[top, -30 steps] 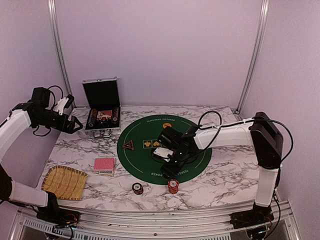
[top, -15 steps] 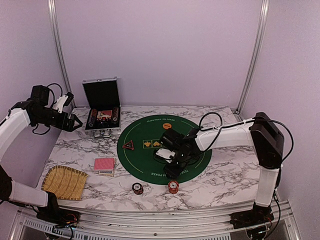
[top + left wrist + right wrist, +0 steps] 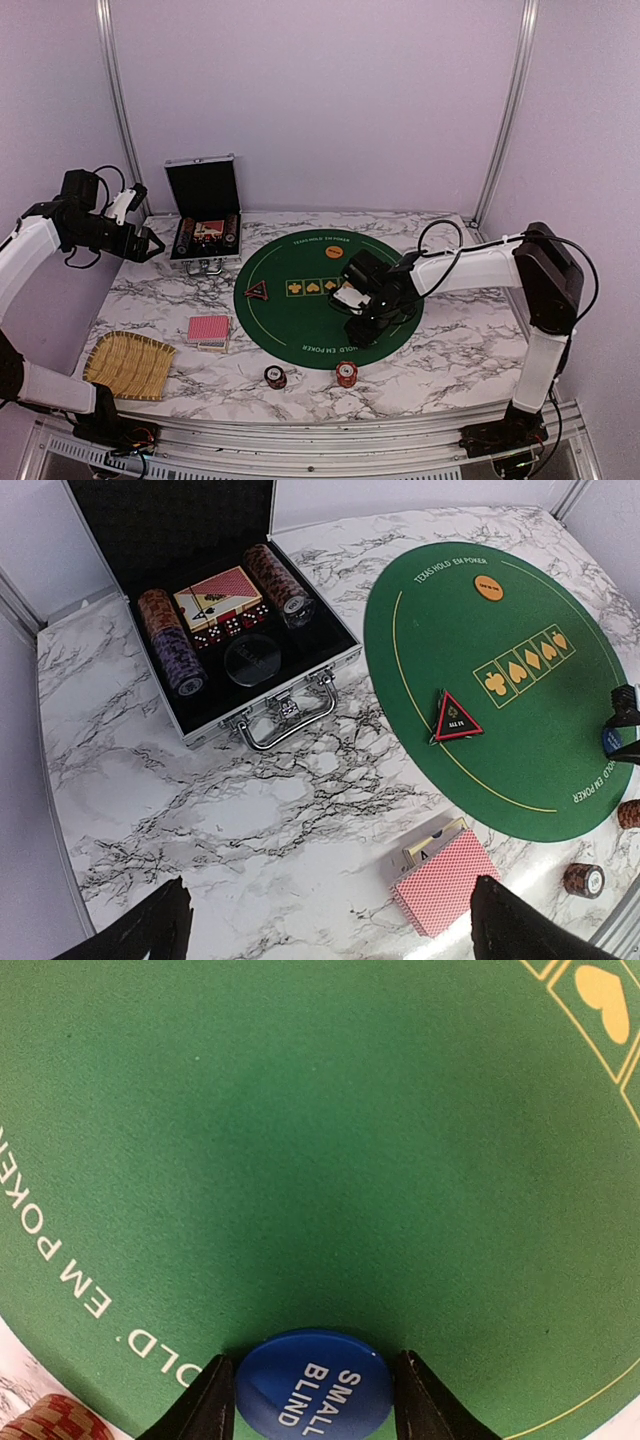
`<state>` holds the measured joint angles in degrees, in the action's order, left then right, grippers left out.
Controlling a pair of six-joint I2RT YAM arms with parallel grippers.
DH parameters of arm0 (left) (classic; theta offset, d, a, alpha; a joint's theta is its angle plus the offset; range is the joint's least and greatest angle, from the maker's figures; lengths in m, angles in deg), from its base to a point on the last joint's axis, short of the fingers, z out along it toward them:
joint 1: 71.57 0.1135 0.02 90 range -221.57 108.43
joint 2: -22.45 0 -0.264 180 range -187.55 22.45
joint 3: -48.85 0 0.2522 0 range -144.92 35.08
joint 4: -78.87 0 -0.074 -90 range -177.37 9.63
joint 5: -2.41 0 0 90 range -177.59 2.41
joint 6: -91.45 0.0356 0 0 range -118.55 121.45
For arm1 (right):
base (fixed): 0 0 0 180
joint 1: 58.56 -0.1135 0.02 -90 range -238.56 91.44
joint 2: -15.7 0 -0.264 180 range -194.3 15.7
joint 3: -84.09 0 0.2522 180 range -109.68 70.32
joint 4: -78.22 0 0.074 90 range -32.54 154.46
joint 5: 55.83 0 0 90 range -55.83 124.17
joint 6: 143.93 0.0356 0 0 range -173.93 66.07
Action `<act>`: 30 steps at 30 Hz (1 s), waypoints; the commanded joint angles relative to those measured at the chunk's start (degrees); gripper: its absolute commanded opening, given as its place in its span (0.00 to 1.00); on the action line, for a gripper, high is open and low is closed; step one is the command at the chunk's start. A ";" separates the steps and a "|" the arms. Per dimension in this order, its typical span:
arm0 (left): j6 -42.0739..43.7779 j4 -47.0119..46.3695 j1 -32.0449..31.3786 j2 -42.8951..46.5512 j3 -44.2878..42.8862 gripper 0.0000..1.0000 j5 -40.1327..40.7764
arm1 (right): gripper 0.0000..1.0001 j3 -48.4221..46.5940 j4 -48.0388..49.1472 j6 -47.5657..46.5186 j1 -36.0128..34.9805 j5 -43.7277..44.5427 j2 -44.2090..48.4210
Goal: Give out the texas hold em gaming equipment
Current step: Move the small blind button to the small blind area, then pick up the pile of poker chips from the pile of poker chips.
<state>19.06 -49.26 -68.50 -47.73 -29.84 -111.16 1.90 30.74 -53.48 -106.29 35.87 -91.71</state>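
My right gripper [image 3: 362, 328] is low over the near right part of the green poker mat [image 3: 300, 315]. In the right wrist view it [image 3: 314, 1400] is shut on a blue round button [image 3: 315, 1385] marked SMALL BLIND, one finger on each side of it. A red-backed card deck [image 3: 208, 331] lies on the marble left of the mat and also shows in the left wrist view [image 3: 450, 880]. A dark chip stack [image 3: 275, 376] and a red chip stack [image 3: 347, 373] stand near the front edge. My left gripper [image 3: 150, 247] is open and empty, high over the table's left side.
An open silver case [image 3: 205, 225] with chip rows, cards and dice stands at the back left. A woven straw tray [image 3: 130, 365] lies at the front left. A red triangle marker [image 3: 257, 292] and an orange disc [image 3: 333, 252] lie on the mat.
My right gripper has moved a little to the right and closed on the blue button. The left arm has shifted only slightly.
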 commanded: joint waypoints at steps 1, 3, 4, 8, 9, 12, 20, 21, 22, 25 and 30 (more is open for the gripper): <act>0.50 1.42 0.27 -0.55 -1.96 0.99 -1.20 | 0.52 2.21 -2.13 1.41 1.80 4.01 0.96; 0.60 1.50 0.24 -0.44 -1.96 0.99 -1.13 | 0.52 2.33 -2.46 1.66 2.08 4.39 1.68; 0.72 1.49 0.27 -0.46 -1.96 0.99 -1.16 | 0.52 2.31 -2.82 1.88 2.23 4.53 1.99; 0.84 1.47 0.25 -0.42 -1.96 0.99 -1.24 | 0.61 1.24 -3.98 2.56 2.29 3.64 2.92; 0.85 1.51 0.26 -0.45 -1.89 0.99 -1.22 | 0.64 0.84 -4.25 2.73 2.31 3.18 3.24; 0.94 1.47 0.26 -0.41 -1.83 0.99 -1.29 | 0.72 -0.62 -5.41 3.10 2.29 2.24 4.63; 0.95 1.63 0.25 -0.19 -2.08 0.99 -1.31 | 0.88 -4.46 -9.91 4.63 1.40 -1.02 11.84; 0.94 1.75 0.27 -0.22 -2.25 0.99 -1.38 | 0.90 -4.97 -10.94 4.65 0.58 -1.12 13.10; 0.93 1.82 0.27 -0.33 -2.39 0.99 -1.51 | 0.92 -5.54 -12.06 4.51 -0.45 -1.09 13.87; 0.86 2.09 0.27 -0.53 -3.01 0.99 -1.52 | 0.97 -6.43 -14.98 4.06 -4.56 -4.05 15.78; 1.04 2.35 0.20 -0.67 -3.44 0.99 -1.31 | 0.99 -6.96 -18.40 4.18 -9.20 -6.48 16.42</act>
<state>19.56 -48.50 -68.50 -47.92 -31.68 -111.60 -3.80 17.45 -49.51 -112.69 32.54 -75.69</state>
